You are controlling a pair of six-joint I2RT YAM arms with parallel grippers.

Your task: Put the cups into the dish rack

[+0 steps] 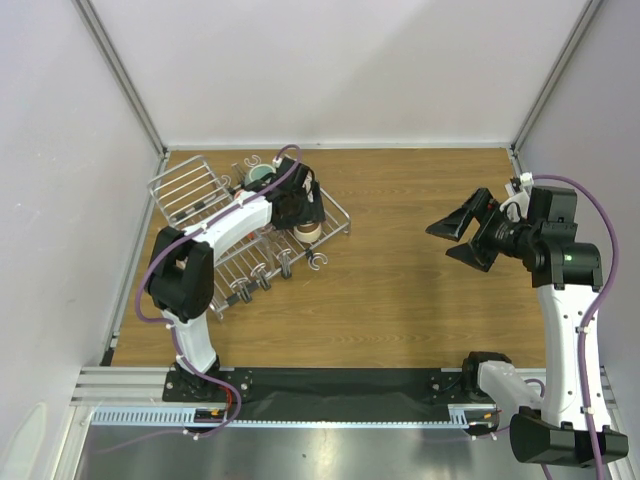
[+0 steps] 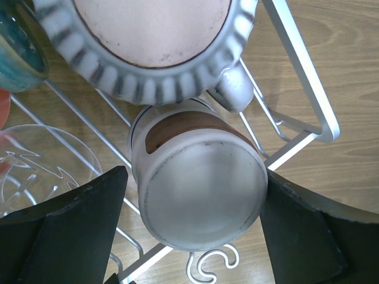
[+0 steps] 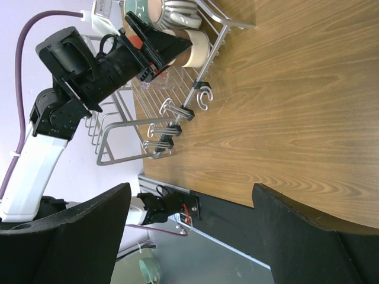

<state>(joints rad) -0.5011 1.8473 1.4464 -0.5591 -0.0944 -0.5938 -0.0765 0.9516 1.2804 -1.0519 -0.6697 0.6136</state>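
The silver wire dish rack [image 1: 190, 190] stands at the back left. My left gripper [image 1: 303, 222] hangs over its right end, jaws open wide. In the left wrist view its fingers [image 2: 65, 231] stand either side of the pale ceramic mug with a brown band, which lies in the rack's corner [image 2: 308, 77], base towards the camera. A thin gap shows at the left finger. The white ribbed mug [image 2: 154, 41], teal mug [image 2: 18, 53] and clear glass [image 2: 41, 165] sit beside it in the rack; a red edge shows at far left. My right gripper [image 1: 440, 240] is open and empty above the table's right side.
Wire hooks with black clips [image 1: 260, 285] stick out along the rack's front edge. A folded rack panel rises at the back left. Grey walls close the table on three sides. A black strip [image 1: 340, 380] runs along the near edge. A pale green cup [image 3: 148, 269] lies below the table edge.
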